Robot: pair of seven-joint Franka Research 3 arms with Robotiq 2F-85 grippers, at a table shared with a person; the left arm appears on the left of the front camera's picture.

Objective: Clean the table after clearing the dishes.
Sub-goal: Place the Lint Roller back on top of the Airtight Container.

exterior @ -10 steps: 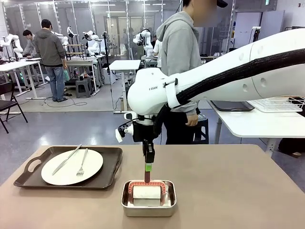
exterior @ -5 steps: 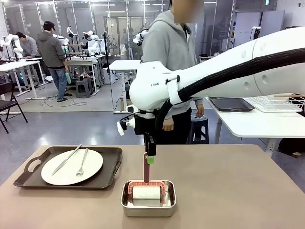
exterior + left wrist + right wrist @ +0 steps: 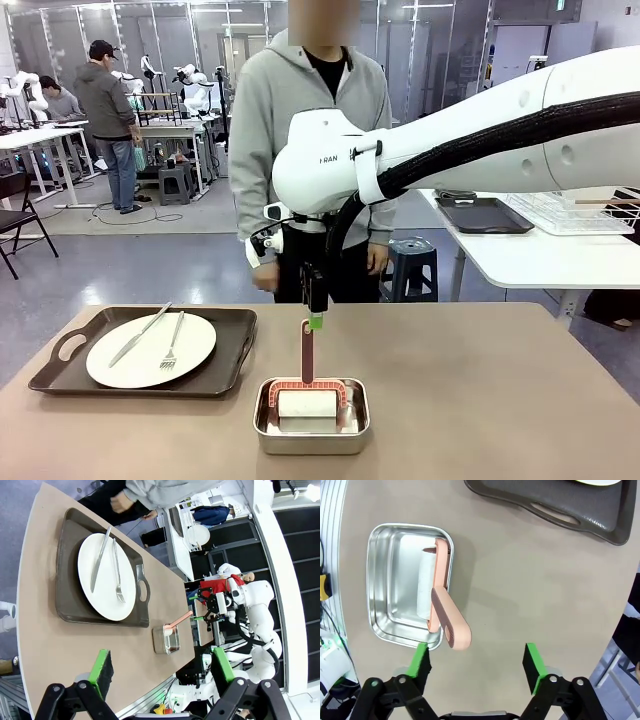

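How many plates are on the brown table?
1. The white plate sits on the dark tray at the left side of the table, with a knife and fork on it. None seems hidden.

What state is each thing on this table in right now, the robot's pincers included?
Right pincer: open, just above the roller's handle.
Left pincer: open, holding nothing.
Lint roller: resting in the steel pan, handle upright.
Plate: on the dark tray, knife and fork lying on it.

My left gripper (image 3: 161, 666) hangs spread wide over the table (image 3: 40, 655); I see plate (image 3: 106, 580), knife (image 3: 100, 560) and fork (image 3: 116, 572) on the dark tray (image 3: 67, 615), possibly a roller (image 3: 177, 623) in the pan (image 3: 162, 642)
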